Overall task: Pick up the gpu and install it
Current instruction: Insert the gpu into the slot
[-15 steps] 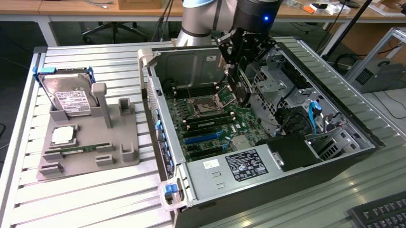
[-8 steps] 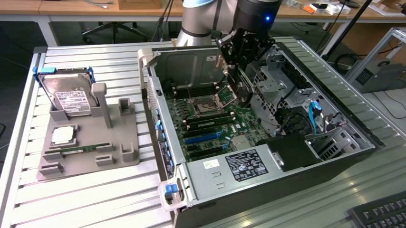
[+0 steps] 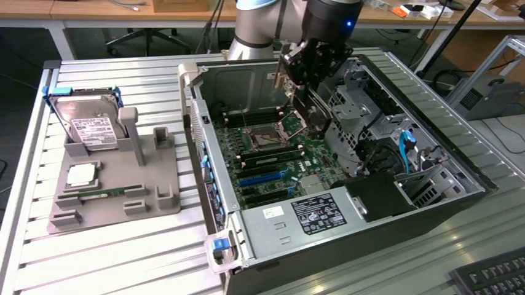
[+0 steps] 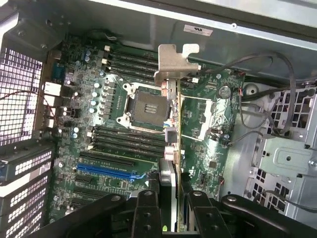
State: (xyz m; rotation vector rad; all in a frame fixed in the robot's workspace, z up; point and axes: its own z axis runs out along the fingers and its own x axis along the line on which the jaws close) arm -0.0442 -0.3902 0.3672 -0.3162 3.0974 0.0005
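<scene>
My gripper (image 3: pixel 305 77) hangs over the open computer case (image 3: pixel 459 169), shut on the gpu (image 3: pixel 305 110). The card is held on edge, well above the motherboard (image 3: pixel 275 157) and apart from it. In the wrist view the gpu (image 4: pixel 174 129) runs edge-on away from the black fingers (image 4: pixel 147 210), and its silver end bracket (image 4: pixel 176 62) is at the far end. It sits over the empty CPU socket (image 4: pixel 146 106). The blue expansion slot (image 4: pixel 106 171) and the black slots beside it lie off to one side of the card.
On the exterior view's left a grey fixture tray (image 3: pixel 156 184) carries a silver hard drive (image 3: pixel 92 123), a CPU (image 3: pixel 82 175) and a RAM stick (image 3: pixel 102 193). Inside the case are the power supply (image 3: pixel 311 215), drive cages (image 3: pixel 361 110) and loose cables (image 3: pixel 406 150). A keyboard (image 3: pixel 492 279) lies at the front right.
</scene>
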